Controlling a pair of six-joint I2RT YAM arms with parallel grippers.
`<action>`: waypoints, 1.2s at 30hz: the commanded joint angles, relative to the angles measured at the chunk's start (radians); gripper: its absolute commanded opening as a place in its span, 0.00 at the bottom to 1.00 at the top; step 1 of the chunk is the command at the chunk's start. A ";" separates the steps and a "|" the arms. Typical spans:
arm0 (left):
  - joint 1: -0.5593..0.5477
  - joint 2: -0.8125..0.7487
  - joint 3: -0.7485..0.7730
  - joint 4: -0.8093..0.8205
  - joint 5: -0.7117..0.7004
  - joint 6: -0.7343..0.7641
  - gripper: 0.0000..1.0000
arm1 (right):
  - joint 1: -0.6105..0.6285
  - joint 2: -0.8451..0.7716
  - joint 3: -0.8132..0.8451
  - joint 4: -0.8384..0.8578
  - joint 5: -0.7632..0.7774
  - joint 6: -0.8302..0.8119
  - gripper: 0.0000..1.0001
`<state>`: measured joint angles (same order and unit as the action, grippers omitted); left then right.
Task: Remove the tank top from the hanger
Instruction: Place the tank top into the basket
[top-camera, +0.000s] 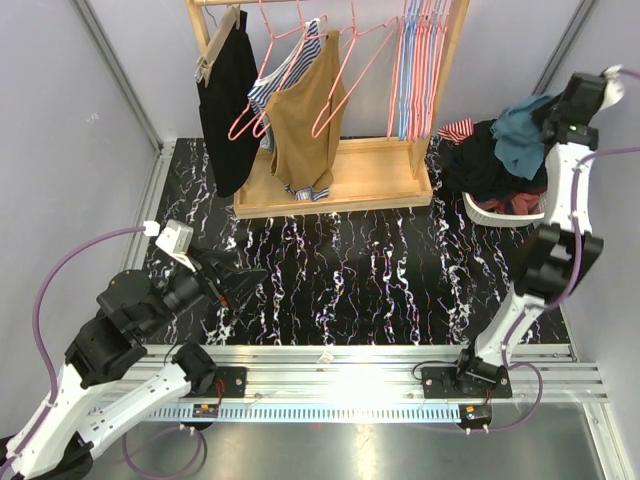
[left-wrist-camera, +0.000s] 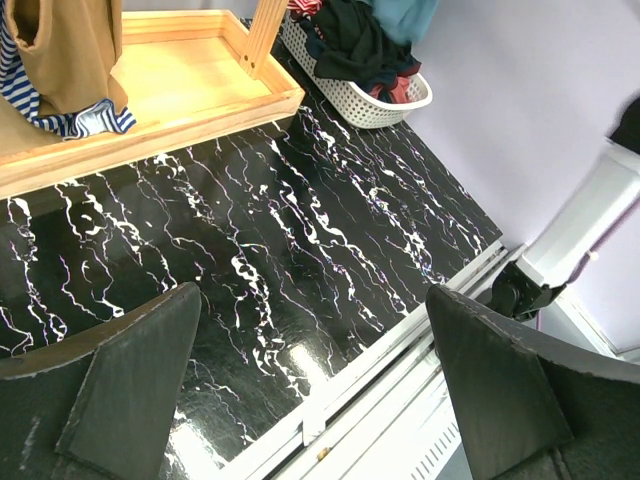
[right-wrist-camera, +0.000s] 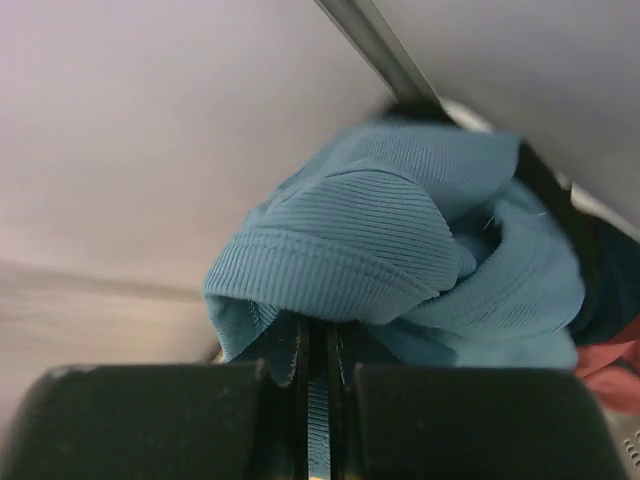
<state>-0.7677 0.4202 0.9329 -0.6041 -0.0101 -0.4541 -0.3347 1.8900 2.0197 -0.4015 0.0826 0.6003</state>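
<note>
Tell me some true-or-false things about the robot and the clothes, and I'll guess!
1. The right pincer is shut on a teal garment. True.
2. The left pincer is holding the brown top. False: it is open and empty above the black marbled table, and the brown top hangs on the wooden rack.
3. The white basket has clothes piled in it. True.
4. Every hanger on the rack is green. False: there are pink hangers there.
</note>
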 joint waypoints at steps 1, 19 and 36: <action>-0.002 -0.008 -0.003 0.018 0.016 -0.011 0.99 | 0.002 0.182 0.017 -0.103 -0.072 0.030 0.00; -0.002 -0.057 -0.017 -0.008 0.019 -0.037 0.99 | -0.003 0.290 0.108 -0.274 -0.161 0.036 0.78; -0.004 -0.118 -0.049 0.029 0.051 -0.034 0.99 | -0.006 -0.715 -0.562 0.073 -0.372 0.059 1.00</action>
<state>-0.7677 0.3244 0.8970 -0.6395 0.0029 -0.4835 -0.3405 1.2579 1.5967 -0.3977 -0.1555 0.6559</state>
